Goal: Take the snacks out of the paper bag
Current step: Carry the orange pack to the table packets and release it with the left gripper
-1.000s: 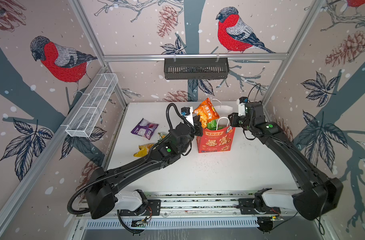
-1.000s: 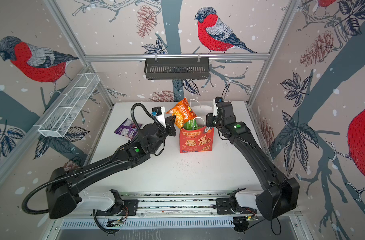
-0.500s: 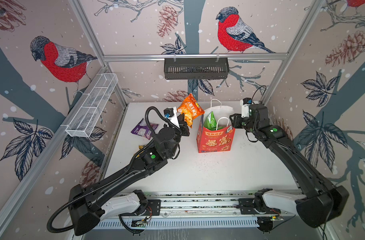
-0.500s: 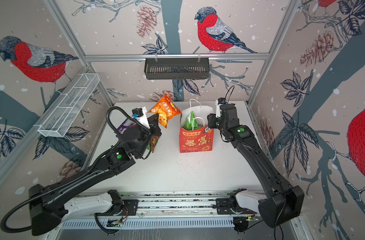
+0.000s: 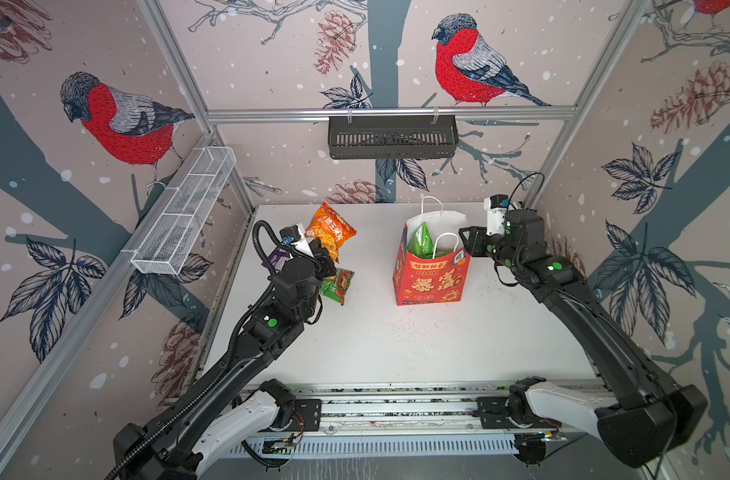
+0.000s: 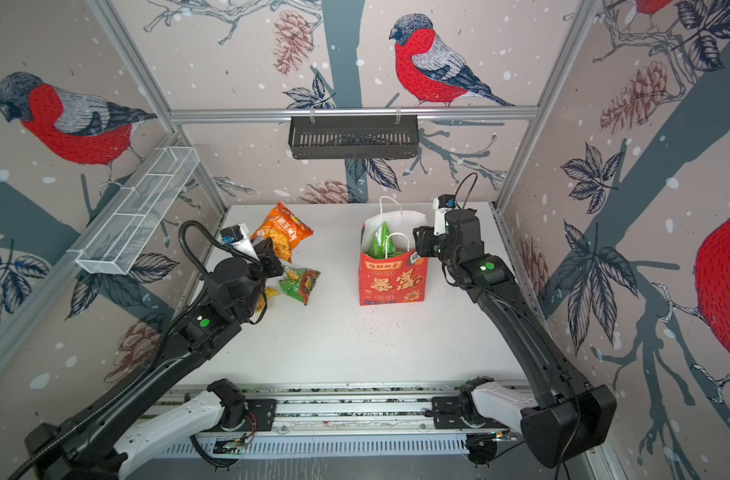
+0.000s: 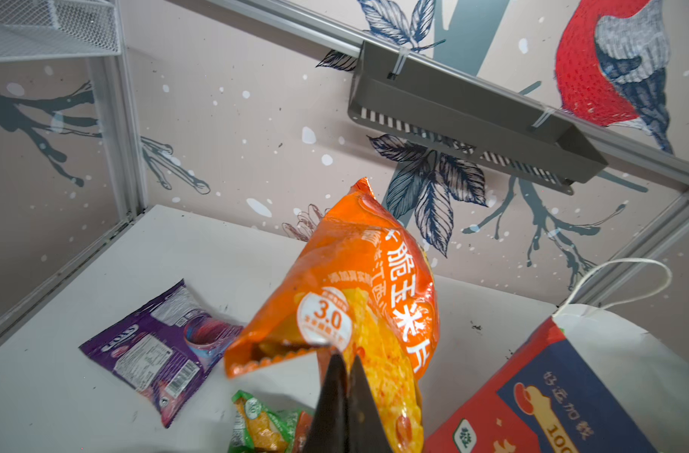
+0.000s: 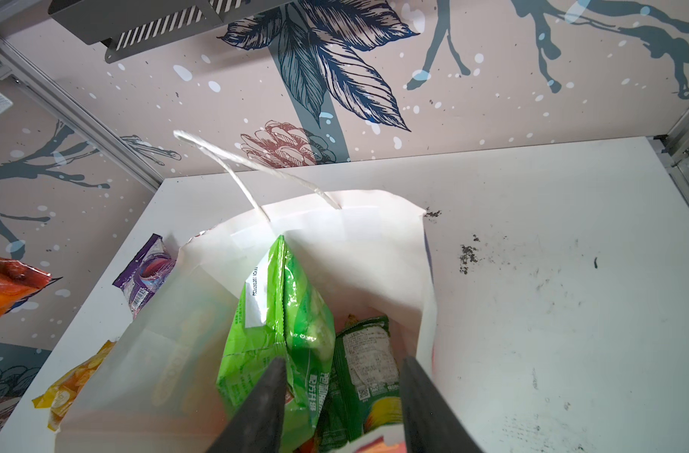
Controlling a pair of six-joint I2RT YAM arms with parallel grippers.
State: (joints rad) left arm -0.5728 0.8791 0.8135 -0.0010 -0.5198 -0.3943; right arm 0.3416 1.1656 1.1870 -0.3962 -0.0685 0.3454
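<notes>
My left gripper clamped the orange corn-chip packet by its edge; it could slip. My right gripper, jaws parted, might topple the paper bag.

This is a robotics lab test cell: two black robot arms are mounted on an aluminium rail at the front of a white tabletop, boxed in by aluminium frame posts and panels of bullfinch-and-pinecone wallpaper. Beyond and above the left gripper and right gripper, a black slotted tray is tied to the back crossbar. A white wire-mesh basket hangs on the side wall outboard of the left gripper.
</notes>
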